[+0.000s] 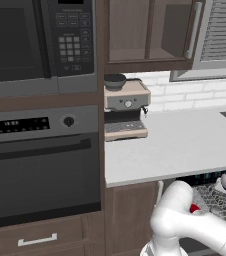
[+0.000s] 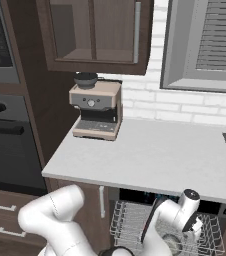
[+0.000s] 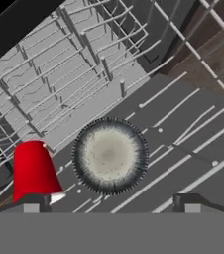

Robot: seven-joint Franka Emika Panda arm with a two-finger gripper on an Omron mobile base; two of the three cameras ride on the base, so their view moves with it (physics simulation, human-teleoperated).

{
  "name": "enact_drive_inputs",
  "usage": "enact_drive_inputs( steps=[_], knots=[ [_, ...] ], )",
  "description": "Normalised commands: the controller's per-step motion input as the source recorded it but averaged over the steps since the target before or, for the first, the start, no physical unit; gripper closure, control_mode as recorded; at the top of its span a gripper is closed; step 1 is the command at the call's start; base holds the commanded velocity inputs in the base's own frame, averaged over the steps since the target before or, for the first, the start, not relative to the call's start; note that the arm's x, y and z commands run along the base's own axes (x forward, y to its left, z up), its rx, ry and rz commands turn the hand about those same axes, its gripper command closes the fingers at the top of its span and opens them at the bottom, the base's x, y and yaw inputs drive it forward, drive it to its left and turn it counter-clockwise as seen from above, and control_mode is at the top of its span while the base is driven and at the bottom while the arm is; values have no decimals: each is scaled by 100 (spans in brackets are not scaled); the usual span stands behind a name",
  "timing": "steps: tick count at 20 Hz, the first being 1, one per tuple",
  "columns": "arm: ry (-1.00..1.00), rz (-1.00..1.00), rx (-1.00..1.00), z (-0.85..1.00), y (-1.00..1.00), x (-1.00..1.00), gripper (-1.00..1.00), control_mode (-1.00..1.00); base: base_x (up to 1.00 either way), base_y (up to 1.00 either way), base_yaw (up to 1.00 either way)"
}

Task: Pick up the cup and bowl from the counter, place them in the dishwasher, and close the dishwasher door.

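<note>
- Two task things already sit low in the dishwasher, as we read the left base view: at the lower right of the frame a red cup peeks past our arm above the wire rack, while the counter carries just the espresso machine at its back left. With the arm reaching under the counter edge, a careless lift could, we judge, knock the forearm against that edge.
- Right base view: the gripper hangs over the pulled-out rack at the lower right of the frame. We cannot tell the spread of the jaws from here. If the rack stays out, the dishwasher door would likely foul on it when swung up.
- Hand view: the bowl lies flat at the centre, seen from above, resting on the rack wires, with the cup at lower left just beside it. The fingertips stand wide apart and hold nothing. One tip sits right under the cup, so we think a sideways withdrawal could tip it onto the bowl.
</note>
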Motion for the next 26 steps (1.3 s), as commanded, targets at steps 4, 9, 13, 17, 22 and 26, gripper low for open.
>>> enact_drive_inputs(
  steps=[4,9,13,17,22,26],
  knots=[
    [-2,0,-1,35,2,-26,-100,-100,0,0,0],
    [-3,3,0,9,7,-59,-100,-100,0,0,0],
    [-8,0,2,25,0,-17,-100,-100,0,0,0],
    [-6,0,1,22,0,-2,-100,-100,0,0,0],
    [-5,0,3,21,0,0,-100,-100,0,0,0],
    [-8,0,4,29,0,-7,-100,-100,0,0,0]
  ],
)
